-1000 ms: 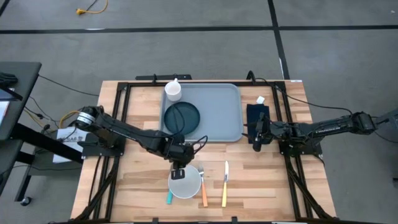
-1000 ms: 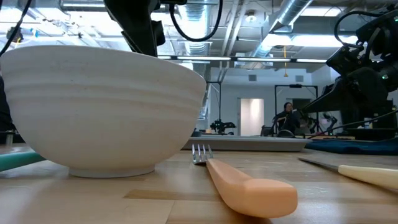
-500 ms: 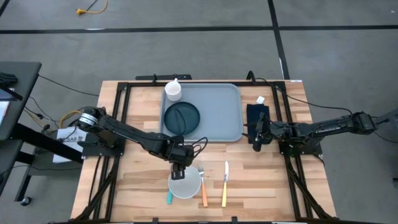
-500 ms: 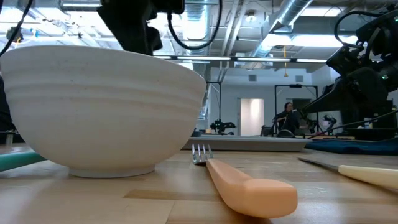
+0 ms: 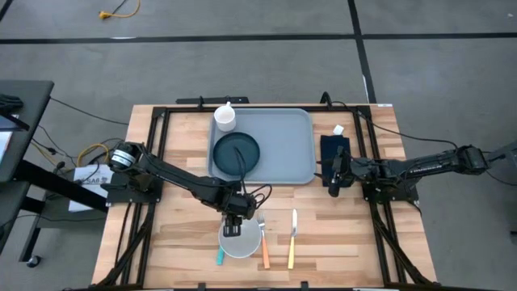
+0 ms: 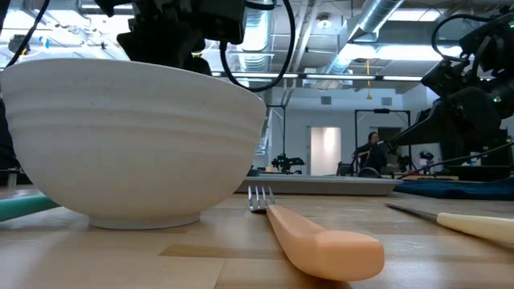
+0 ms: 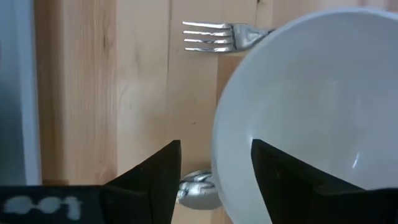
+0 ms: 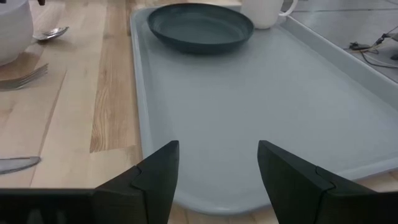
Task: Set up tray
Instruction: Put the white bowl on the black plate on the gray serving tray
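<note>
A white bowl rests on its base on the wooden table, near the front edge. My left gripper hangs open over the bowl's far-left rim. One finger stands over the inside and one outside, and I see no touch. The pale grey-blue tray lies at the back, bearing a dark teal plate and a white mug. My right gripper waits open at the tray's right side, next to the black napkin, with nothing between its fingers.
A fork with an orange handle and a knife lie right of the bowl. A spoon with a teal handle lies at the bowl's left, its head under my left gripper. Bare wood lies between the bowl and the tray.
My left gripper has come down toward the bowl's rim and shifted slightly toward the table's near edge. The bowl and cutlery have stayed where they were.
</note>
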Robot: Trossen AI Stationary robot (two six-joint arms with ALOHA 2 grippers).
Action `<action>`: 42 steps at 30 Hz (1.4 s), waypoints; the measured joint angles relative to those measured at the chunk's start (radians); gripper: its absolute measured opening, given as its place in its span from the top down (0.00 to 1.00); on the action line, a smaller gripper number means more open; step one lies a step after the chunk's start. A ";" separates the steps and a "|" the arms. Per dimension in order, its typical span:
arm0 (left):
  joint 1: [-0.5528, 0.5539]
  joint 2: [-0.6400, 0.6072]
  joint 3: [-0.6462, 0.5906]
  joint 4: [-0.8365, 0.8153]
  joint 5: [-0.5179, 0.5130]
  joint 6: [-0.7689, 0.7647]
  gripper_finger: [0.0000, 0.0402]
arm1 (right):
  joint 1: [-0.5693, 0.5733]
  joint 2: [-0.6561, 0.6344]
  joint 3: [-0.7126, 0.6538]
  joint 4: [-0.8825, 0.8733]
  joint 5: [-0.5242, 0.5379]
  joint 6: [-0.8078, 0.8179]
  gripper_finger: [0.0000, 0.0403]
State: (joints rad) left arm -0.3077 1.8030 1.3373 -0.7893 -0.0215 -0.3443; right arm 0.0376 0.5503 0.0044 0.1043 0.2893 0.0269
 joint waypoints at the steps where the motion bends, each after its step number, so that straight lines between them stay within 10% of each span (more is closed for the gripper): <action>1: 0.000 0.000 0.000 0.000 -0.001 0.000 0.54 | 0.000 0.000 0.000 0.000 0.000 0.000 0.47; 34: 0.031 0.050 0.000 0.003 0.065 0.034 0.55 | 0.000 0.000 0.000 0.000 0.000 0.000 0.47; 42: 0.030 0.050 0.000 -0.001 0.069 0.029 0.71 | 0.000 0.000 0.000 0.000 0.000 0.000 0.47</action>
State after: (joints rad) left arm -0.2775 1.8530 1.3373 -0.7900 0.0472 -0.3153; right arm 0.0379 0.5503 0.0044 0.1043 0.2893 0.0270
